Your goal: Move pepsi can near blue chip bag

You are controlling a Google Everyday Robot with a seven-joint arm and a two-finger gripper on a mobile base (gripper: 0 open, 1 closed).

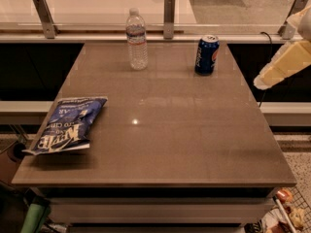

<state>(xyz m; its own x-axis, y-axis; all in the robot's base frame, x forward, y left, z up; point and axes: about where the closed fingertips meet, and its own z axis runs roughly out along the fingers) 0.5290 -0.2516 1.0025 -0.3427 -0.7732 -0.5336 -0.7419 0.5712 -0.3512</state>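
Note:
The pepsi can (pixel 206 55) stands upright at the back right of the brown table (pixel 165 130); it is dark blue with a silver top. The blue chip bag (pixel 67 125) lies flat at the table's left front edge, with white lettering. They are far apart, across the table from each other. A cream-coloured part of my arm (pixel 284 63) shows at the right edge, beyond the table and to the right of the can. The gripper itself is in view.
A clear plastic water bottle (pixel 137 40) stands upright at the back, left of the can. A railing with metal posts (pixel 168 17) runs behind the table. Clutter sits on the floor at the lower right (pixel 286 212).

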